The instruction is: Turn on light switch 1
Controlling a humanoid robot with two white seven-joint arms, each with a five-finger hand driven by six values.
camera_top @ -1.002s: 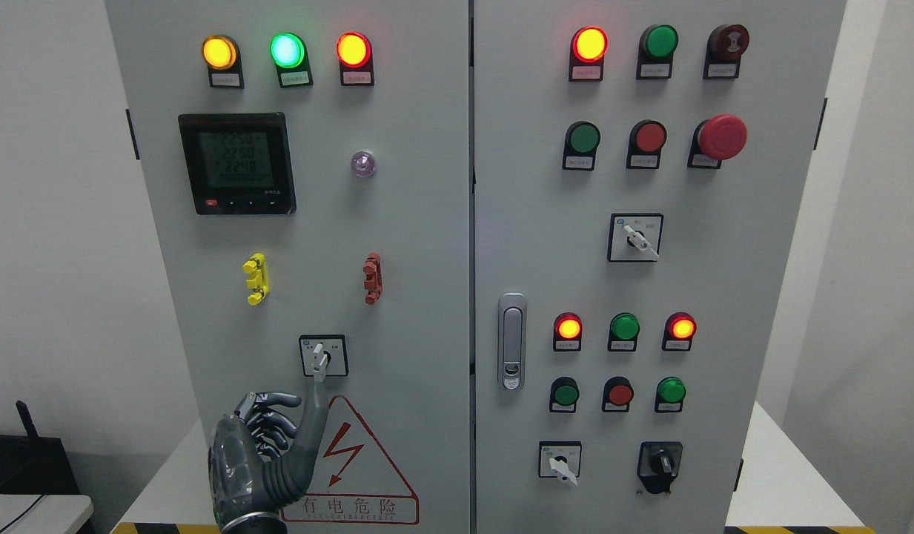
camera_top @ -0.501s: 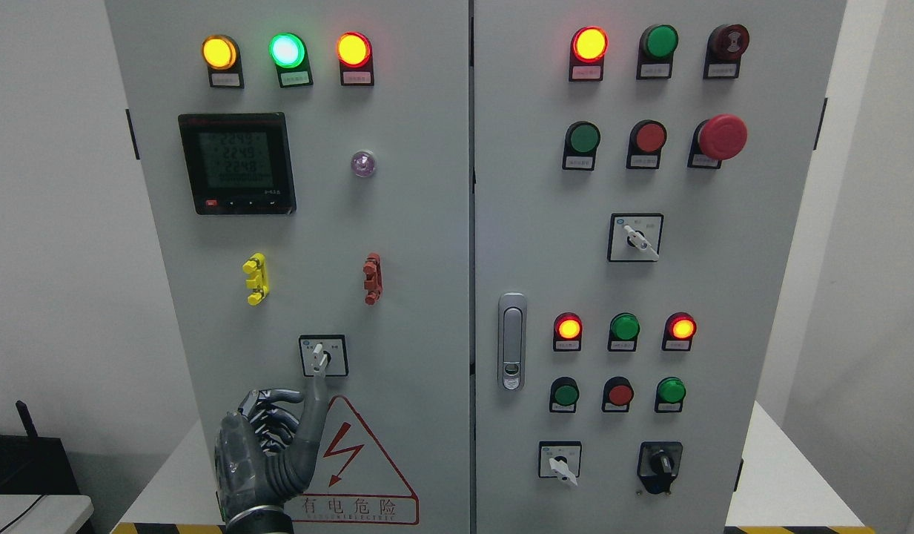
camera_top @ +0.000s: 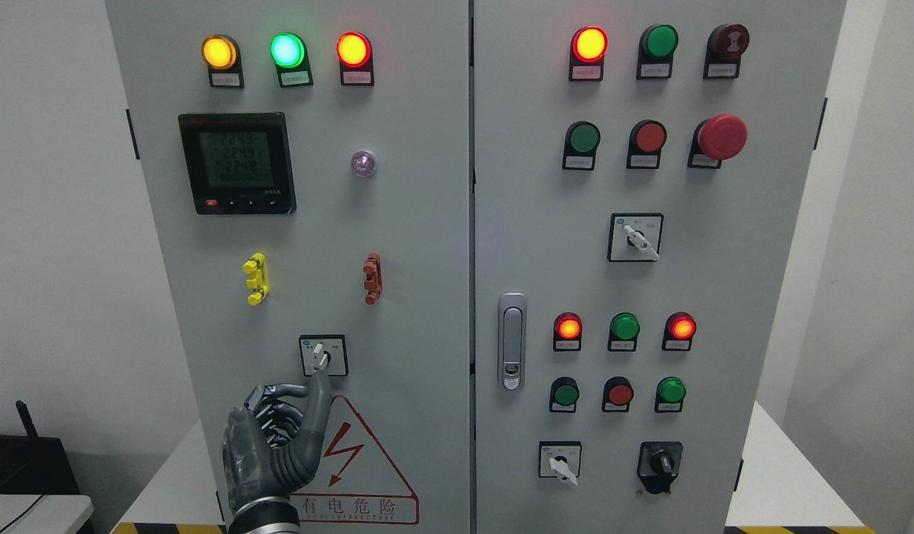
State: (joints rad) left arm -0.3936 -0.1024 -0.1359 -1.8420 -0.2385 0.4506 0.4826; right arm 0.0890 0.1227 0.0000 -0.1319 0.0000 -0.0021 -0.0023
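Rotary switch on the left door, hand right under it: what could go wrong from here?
1. Only one extended finger of the left hand reaches the rotary switch handle; the other fingers are curled, so it may slip off instead of turning it.
2. A slip could scrape the warning sticker just below.

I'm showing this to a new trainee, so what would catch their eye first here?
Probably the glowing round yellow, green and red lamps along the top of the grey left cabinet door. Next, the big red mushroom-shaped stop button at upper right, then the dark metal left hand reaching up to the small white-handled rotary switch.
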